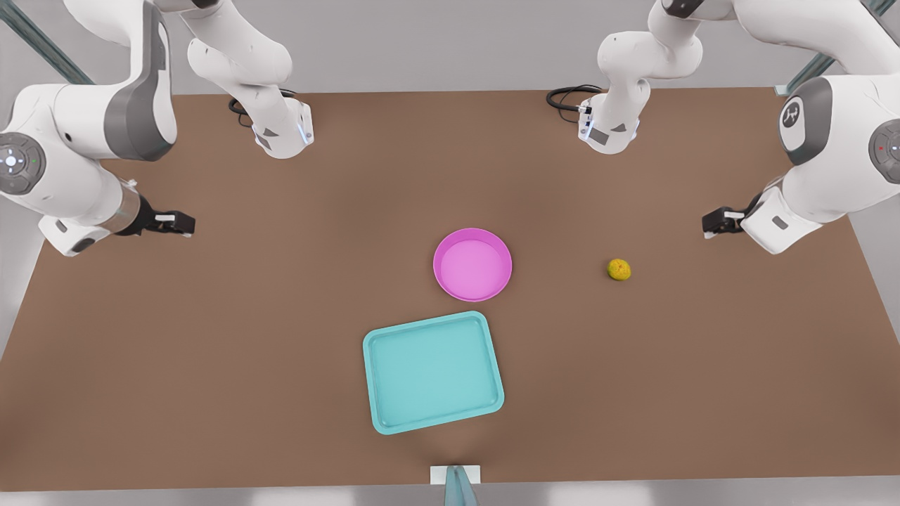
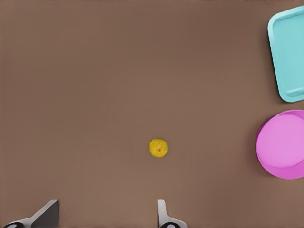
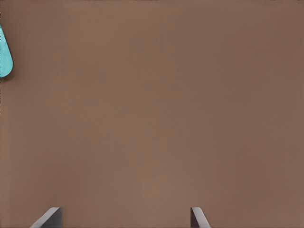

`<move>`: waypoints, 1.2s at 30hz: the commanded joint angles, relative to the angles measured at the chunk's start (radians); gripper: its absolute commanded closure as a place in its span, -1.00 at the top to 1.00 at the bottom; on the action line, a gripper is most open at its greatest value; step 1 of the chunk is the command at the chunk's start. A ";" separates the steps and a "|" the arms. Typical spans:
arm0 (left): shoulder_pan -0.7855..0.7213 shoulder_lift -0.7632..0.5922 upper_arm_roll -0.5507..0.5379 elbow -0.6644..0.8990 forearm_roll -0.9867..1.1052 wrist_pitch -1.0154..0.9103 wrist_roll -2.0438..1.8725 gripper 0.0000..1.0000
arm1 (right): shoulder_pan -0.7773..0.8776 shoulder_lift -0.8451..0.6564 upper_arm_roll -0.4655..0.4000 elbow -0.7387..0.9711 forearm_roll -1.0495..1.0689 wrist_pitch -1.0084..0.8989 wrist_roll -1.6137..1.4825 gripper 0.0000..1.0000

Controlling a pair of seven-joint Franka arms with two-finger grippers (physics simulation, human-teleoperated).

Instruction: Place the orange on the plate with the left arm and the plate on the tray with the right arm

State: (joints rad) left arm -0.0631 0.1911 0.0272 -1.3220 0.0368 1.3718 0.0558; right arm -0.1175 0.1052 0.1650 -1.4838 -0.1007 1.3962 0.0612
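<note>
On table: plate [image 1: 472, 265] empty | tray [image 1: 433, 372] empty | orange [image 1: 619, 269] apart

The left hand [image 1: 709, 224] hangs at the front view's right, fingers [image 2: 162, 211] spread; the right hand [image 1: 188, 224] hangs opposite, fingers [image 3: 198, 217] likewise apart.

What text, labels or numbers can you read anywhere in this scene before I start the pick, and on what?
None can be read.
Orange, plate, tray and table: bare, no lettering.
Arm at the front view's right: a round logo emblem on the grey joint cover, a symbol rather than legible text.
Wrist housings: small grey marks, too small to read.
</note>
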 commanded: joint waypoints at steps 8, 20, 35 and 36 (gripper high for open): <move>-0.070 0.074 0.000 -0.603 -0.014 0.579 -0.011 1.00 | 0.001 0.002 -0.001 0.000 0.003 0.030 0.035 1.00; -0.080 0.203 0.007 -0.841 -0.012 0.971 -0.016 1.00 | 0.001 0.010 0.001 -0.001 0.003 0.017 0.040 1.00; -0.092 0.260 0.007 -0.846 -0.012 0.905 -0.017 1.00 | 0.002 0.010 0.001 -0.004 0.003 0.017 0.040 1.00; -0.092 0.260 0.007 -0.841 -0.012 0.906 -0.017 1.00 | 0.002 0.010 0.001 -0.006 0.003 0.015 0.040 1.00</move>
State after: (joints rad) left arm -0.1549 0.4504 0.0337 -2.1654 0.0229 2.2750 0.0458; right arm -0.1152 0.1161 0.1652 -1.4893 -0.0986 1.4129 0.0952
